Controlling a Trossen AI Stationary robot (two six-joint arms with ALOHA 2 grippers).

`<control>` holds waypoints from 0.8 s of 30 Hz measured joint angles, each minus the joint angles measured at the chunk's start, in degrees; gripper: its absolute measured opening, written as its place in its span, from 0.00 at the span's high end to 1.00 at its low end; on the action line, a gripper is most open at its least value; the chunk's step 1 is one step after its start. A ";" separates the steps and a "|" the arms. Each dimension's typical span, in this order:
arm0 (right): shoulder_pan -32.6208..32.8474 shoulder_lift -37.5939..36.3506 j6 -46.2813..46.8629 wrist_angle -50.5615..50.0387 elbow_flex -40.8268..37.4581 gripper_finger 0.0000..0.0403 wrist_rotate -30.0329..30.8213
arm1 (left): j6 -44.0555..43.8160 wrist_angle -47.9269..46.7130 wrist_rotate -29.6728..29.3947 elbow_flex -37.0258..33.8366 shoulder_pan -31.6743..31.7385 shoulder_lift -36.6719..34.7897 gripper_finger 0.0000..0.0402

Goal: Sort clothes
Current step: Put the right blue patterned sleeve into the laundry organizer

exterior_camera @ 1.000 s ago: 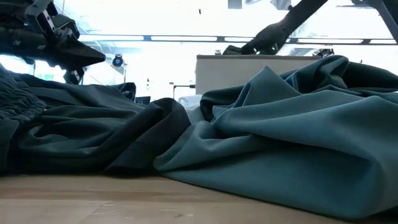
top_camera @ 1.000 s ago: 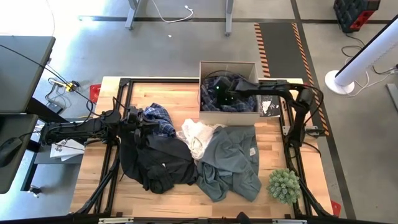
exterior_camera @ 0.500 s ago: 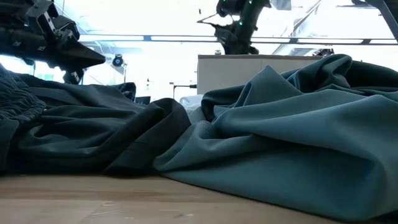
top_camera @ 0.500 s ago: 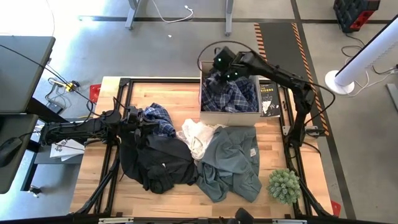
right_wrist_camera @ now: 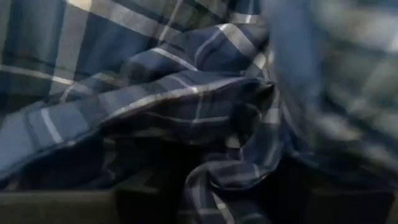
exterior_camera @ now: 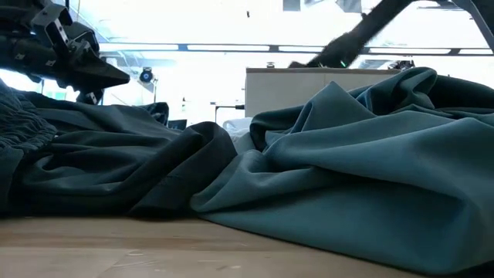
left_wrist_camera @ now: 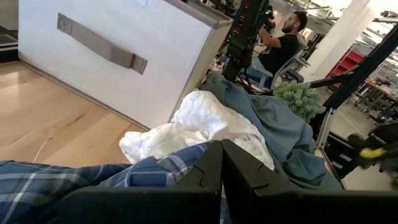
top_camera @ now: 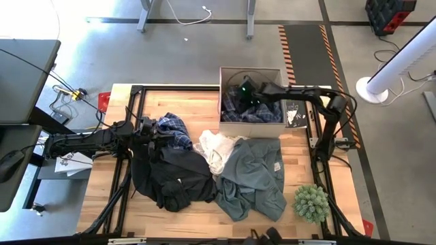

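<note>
The right pincer (top_camera: 244, 92) is down inside the cardboard box (top_camera: 251, 71) at the far side of the table (top_camera: 197, 102), buried among the blue-and-white plaid shirt (top_camera: 253, 109) that fills the box. The right wrist view shows nothing but plaid folds right up against the lens, and that pincer is partly open.

Over on the left, the left pincer (top_camera: 151, 129) hangs well above the edge of the clothes pile. Its two dark fingers (left_wrist_camera: 208, 168) are pressed together, and plaid cloth (left_wrist_camera: 149, 171) lies below them. That second plaid piece (top_camera: 174, 131) sits at the pile's far left corner.

In the middle of the table the black garment (top_camera: 170, 173) spreads towards the front. The white garment (top_camera: 216, 146) is bunched just beside the box's near wall, and the grey-green garment (top_camera: 255, 173) lies to its right, overlapping it. A spiky green plant (top_camera: 311, 202) stands at the front right corner, apart from the clothes.
</note>
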 joint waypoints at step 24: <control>11.96 -12.90 7.86 -33.18 17.10 0.58 7.10 | -0.46 0.08 -0.20 0.02 0.00 0.01 1.00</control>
